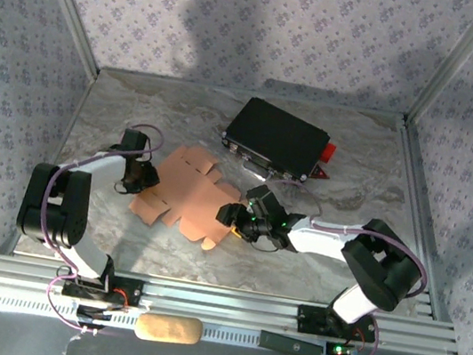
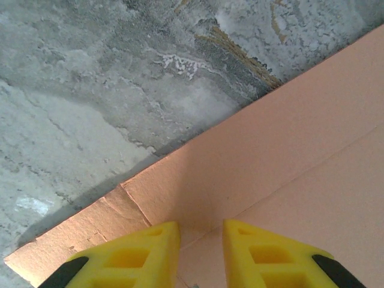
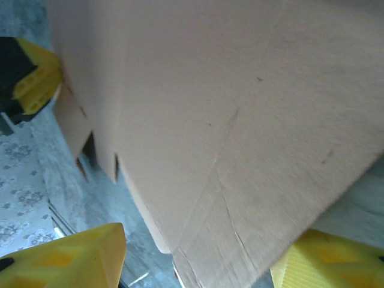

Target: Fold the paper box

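The paper box (image 1: 187, 192) is found unfolded on the worktop (image 1: 112, 113), under the narrow-set left tool (image 2: 201, 231); a flap stands between the wide jaws of the right tool (image 3: 198, 252). The crease should be followed squarely, with the sheet pinned.

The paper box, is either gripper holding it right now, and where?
Not held, as far as shows. The right gripper straddles a right flap of the paper box, jaws apart; the left gripper sits over its left edge, pinching nothing.
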You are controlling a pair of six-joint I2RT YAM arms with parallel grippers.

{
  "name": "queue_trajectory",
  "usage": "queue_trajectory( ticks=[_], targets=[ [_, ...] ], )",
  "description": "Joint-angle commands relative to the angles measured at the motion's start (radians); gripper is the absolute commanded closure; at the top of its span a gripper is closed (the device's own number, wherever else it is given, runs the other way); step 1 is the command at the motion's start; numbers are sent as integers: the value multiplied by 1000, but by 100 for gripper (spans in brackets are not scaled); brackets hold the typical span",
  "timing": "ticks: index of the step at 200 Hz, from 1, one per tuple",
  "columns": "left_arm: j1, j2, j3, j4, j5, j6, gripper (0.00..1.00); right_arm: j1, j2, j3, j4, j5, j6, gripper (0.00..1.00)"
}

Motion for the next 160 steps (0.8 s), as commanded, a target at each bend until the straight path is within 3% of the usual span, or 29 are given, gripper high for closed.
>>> queue_trajectory(
  ticks=[1,47,120,140,160],
  targets=[
    [-7,6,-18,-33,4,-2,73,-12,-3,8,40,11,7,37],
    [-7,2,-15,-41,9,0,73,-23,-18,-80,195,7,42,38],
    [-7,-13,-15,-33,37,-8,73,-7,82,-35,269,24,87,54],
    [-7,-51,-17,-39,50,-9,73,-10,88,-7,239,31,84,64],
    [-7,-158,-22,-62,67,-19,67,-19,33,35,112,45,41,92]
  ],
)
